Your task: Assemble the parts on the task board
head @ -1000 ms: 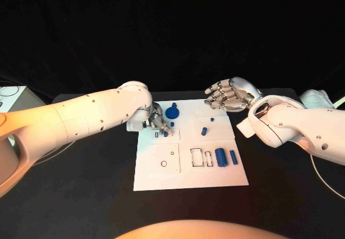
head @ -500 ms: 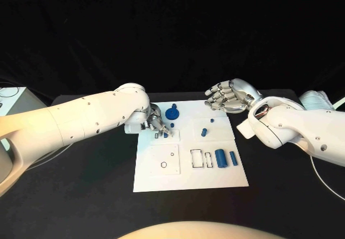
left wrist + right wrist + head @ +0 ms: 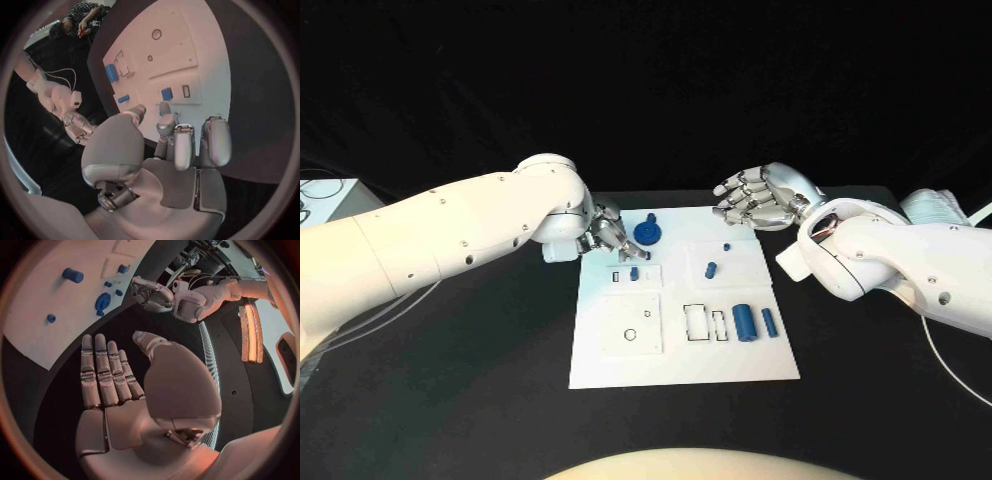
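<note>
Table (image 3: 459, 400): black, it carries the white task board at its middle.
Left arm (image 3: 430, 240): comes in from the robot's left side and reaches to the board's far left corner.
Right arm (image 3: 906, 265): comes in from the robot's right side and ends near the board's far right corner.
Task board (image 3: 682, 355): white plate lying flat, with outlined recesses; a bare square with a small ring marking sits on its left half.
Left hand (image 3: 606, 236): hangs over the board's far left edge, just beside the round blue part; the left wrist view shows its fingers (image 3: 185, 145) close side by side and partly curled, the thumb apart, nothing in them.
Right hand (image 3: 759, 200): raised off the table beyond the board's far right corner; the right wrist view shows its fingers (image 3: 103, 372) straight and pressed together, the thumb apart, the palm bare.
Round blue part (image 3: 646, 228): at the board's far edge, left of middle.
Blue cylinders (image 3: 744, 321): two lie side by side on the board's right half, beside outlined slots.
Small blue parts (image 3: 710, 266): one lies near the board's middle, another (image 3: 633, 272) in the recess near the left hand, apart from its fingers.
</note>
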Tool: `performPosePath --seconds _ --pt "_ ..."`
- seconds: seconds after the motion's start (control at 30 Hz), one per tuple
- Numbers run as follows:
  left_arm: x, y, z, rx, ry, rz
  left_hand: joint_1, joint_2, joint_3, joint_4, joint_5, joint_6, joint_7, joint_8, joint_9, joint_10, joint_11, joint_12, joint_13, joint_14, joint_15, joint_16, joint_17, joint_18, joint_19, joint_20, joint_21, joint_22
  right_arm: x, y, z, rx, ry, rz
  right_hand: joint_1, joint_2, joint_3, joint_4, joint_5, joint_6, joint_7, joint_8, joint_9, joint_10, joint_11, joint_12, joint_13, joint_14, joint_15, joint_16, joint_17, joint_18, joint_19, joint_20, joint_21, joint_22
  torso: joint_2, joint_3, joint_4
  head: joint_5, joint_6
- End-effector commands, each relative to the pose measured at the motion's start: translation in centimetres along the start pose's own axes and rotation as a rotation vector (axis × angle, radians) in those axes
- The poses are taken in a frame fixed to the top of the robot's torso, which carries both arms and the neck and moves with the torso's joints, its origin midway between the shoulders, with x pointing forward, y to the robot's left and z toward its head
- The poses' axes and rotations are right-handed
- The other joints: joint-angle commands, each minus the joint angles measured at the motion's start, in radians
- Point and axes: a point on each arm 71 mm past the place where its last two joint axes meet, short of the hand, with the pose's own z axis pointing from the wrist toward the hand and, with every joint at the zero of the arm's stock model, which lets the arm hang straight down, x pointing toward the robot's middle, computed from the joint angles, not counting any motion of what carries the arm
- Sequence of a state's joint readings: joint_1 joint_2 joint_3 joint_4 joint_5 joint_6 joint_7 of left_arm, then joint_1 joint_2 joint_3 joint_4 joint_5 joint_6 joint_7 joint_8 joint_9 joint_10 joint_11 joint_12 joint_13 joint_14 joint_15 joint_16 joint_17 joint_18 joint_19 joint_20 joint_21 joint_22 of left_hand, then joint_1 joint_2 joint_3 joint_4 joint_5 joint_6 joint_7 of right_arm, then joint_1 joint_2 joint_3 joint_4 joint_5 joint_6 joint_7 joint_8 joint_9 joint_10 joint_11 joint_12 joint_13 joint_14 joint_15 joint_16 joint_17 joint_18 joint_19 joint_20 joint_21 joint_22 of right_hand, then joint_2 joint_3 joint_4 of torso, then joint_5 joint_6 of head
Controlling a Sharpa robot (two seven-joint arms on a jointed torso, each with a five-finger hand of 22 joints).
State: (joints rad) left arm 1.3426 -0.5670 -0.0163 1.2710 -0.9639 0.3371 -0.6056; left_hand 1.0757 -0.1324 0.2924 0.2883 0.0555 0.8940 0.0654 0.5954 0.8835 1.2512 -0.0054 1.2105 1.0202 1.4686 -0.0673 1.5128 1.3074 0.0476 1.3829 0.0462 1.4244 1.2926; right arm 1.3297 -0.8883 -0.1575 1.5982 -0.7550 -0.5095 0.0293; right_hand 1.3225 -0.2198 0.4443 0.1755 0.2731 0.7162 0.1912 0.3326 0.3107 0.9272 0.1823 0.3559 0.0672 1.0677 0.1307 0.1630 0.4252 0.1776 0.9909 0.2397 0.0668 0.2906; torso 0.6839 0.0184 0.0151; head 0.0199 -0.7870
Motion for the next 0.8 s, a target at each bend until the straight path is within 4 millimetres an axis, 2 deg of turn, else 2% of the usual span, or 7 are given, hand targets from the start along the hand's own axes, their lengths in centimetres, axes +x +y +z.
performPosePath --seconds 0.03,0.2,0.23,0.33,0.47,0.63,0.8 --pt "-0.3 0.1 -0.6 0.036 0.01 -0.083 0.024 0.009 -0.013 0.001 -0.003 -0.03 0.015 -0.027 -0.017 -0.057 0.014 -0.05 -0.068 0.054 0.016 -0.03 0.136 0.027 -0.033 0.008 -0.027 -0.042 0.0 -0.1 0.0 -0.015 0.007 -0.001 -0.009 -0.001 -0.006 -0.002 -0.004 -0.005 0.063 0.003 -0.001 -0.002 0.004 0.007 -0.001 -0.009 0.002 -0.005 -0.001 0.004 -0.006 0.0 -0.005 -0.002 -0.004 -0.0014 0.0013 -0.001 0.002" --pt "-1.6 1.4 -0.9 0.037 -0.043 -0.133 0.13 0.024 0.035 -0.012 -0.002 -0.082 0.051 -0.093 -0.075 -0.233 0.046 -0.218 -0.288 0.002 0.044 -0.11 0.034 0.047 -0.1 0.033 -0.093 -0.137 -0.4 -0.3 0.1 -0.019 -0.013 -0.005 -0.005 0.001 -0.006 -0.004 -0.002 -0.004 0.062 0.004 -0.001 -0.001 0.003 0.009 -0.001 -0.006 0.001 -0.005 -0.002 0.005 -0.006 0.0 -0.003 -0.006 -0.001 -0.002 0.0036 -0.005 0.013" --pt "-1.9 1.6 -0.9 0.037 -0.059 -0.142 0.144 0.024 0.049 -0.013 -0.002 -0.088 0.055 -0.104 -0.086 -0.243 0.05 -0.231 -0.305 0.002 0.047 -0.111 0.032 0.047 -0.099 0.036 -0.095 -0.138 -0.5 -0.3 0.1 -0.021 -0.017 -0.005 -0.003 0.001 -0.005 -0.006 -0.001 -0.003 0.061 0.005 -0.002 0.0 0.002 0.01 -0.001 -0.006 0.0 -0.005 -0.002 0.005 -0.006 0.0 -0.003 -0.007 -0.001 -0.0015 0.0036 -0.004 0.014" --pt "-3.0 2.3 -0.8 0.043 -0.132 -0.177 0.17 0.013 0.08 -0.01 -0.002 -0.099 0.068 -0.132 -0.121 -0.252 0.06 -0.245 -0.325 0.001 0.057 -0.113 0.029 0.048 -0.1 0.045 -0.102 -0.144 -0.7 -0.4 0.1 -0.028 -0.029 -0.005 0.002 0.002 -0.004 -0.009 0.001 -0.001 0.059 0.006 -0.002 0.002 0.001 0.012 -0.001 -0.003 -0.001 -0.004 -0.003 0.006 -0.005 0.0 -0.002 -0.011 -0.001 -0.001 0.004 -0.002 0.021" --pt "-4.4 2.8 -0.6 0.049 -0.219 -0.194 0.167 -0.002 0.087 -0.002 -0.003 -0.098 0.071 -0.144 -0.142 -0.239 0.063 -0.239 -0.333 0.015 0.059 -0.094 0.05 0.038 -0.064 0.047 -0.074 -0.097 -0.8 -0.4 0.1 -0.035 -0.04 -0.006 0.004 0.003 -0.003 -0.011 0.002 0.0 0.059 0.007 -0.002 0.002 0.0 0.013 -0.001 -0.002 -0.001 -0.004 -0.003 0.006 -0.004 -0.001 -0.001 -0.012 0.003 -0.0031 0.0045 0.0 0.029" --pt "-5.9 3.3 -0.5 0.037 -0.271 -0.196 0.131 -0.022 0.073 0.003 -0.003 -0.084 0.07 -0.145 -0.163 -0.225 0.063 -0.232 -0.342 0.022 0.059 -0.086 0.057 0.033 -0.044 0.047 -0.057 -0.072 -0.8 -0.4 0.2 -0.039 -0.044 -0.006 0.006 0.003 -0.003 -0.012 0.003 0.001 0.058 0.007 -0.002 0.003 -0.001 0.013 -0.001 -0.002 -0.002 -0.004 -0.003 0.006 -0.004 -0.001 -0.001 -0.013 0.007 -0.0031 0.0013 0.003 0.035" --pt "-6.9 3.4 0.1 0.01 -0.28 -0.184 0.109 -0.028 0.06 0.004 -0.003 -0.081 0.069 -0.145 -0.171 -0.223 0.062 -0.23 -0.346 0.022 0.058 -0.087 0.056 0.032 -0.04 0.047 -0.053 -0.065 -0.8 -0.3 0.2 -0.041 -0.044 -0.005 0.006 0.003 -0.003 -0.012 0.004 0.001 0.058 0.007 -0.002 0.003 -0.001 0.013 -0.001 -0.002 -0.002 -0.004 -0.003 0.006 -0.004 -0.001 -0.001 -0.014 0.015 -0.0042 -0.0023 0.005 0.039"
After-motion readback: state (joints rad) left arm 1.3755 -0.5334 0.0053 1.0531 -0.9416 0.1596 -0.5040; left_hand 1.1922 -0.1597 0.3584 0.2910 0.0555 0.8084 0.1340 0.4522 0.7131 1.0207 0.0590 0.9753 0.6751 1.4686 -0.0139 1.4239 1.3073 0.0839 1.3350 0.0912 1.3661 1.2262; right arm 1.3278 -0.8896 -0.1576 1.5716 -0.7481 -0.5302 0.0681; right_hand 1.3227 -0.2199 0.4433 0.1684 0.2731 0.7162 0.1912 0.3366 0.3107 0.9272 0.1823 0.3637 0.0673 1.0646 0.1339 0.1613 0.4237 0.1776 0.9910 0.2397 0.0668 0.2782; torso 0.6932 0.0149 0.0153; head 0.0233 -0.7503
